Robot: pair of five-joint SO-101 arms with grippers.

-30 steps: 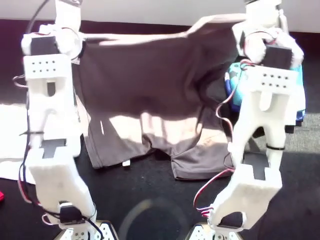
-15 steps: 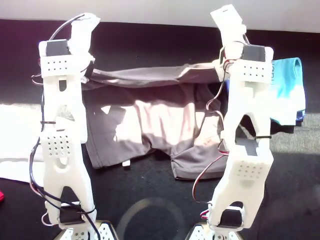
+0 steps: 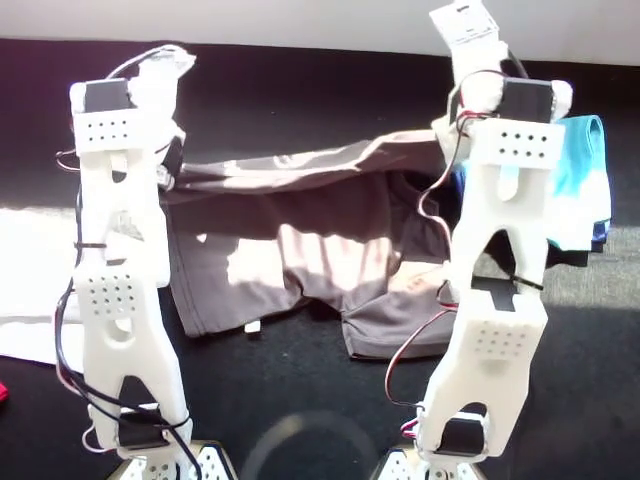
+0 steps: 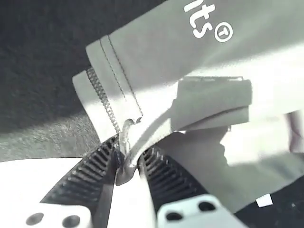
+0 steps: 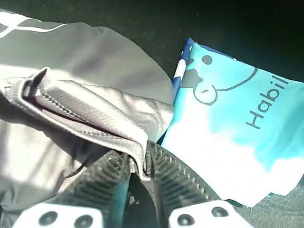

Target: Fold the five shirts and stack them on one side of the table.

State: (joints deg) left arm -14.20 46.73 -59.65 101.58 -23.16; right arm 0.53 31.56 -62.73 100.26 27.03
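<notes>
The grey shirt [image 3: 300, 250] is a soft, matte knit, with broad patches of sunlight across its middle and white print on one panel. It lies in the centre of the black, felt-like table [image 3: 300, 90]. Its far edge is raised and drawn into a taut band between the two arms, while the near part rests flat on the table with a short sleeve and a rounded hem toward the arm bases. In the left wrist view the edge shows a turned hem with two neat rows of stitching and a chain of overlock thread, and a rectangular shadow falls on the fabric farther in. The left gripper [image 4: 129, 149] is clamped on this hem, its ridged black fingers [image 4: 95, 166] pressed together with the cloth bunched between them. The right gripper [image 5: 137, 156] pinches a thicker, mesh-textured seam fold at the opposite end, and its ribbed fingers [image 5: 111, 171] close tightly on the fabric. Just beside that corner lies a folded turquoise shirt [image 5: 228, 123] fading to white, with a dark line drawing. A white cloth [image 3: 25, 290] lies at the left edge of the table.
</notes>
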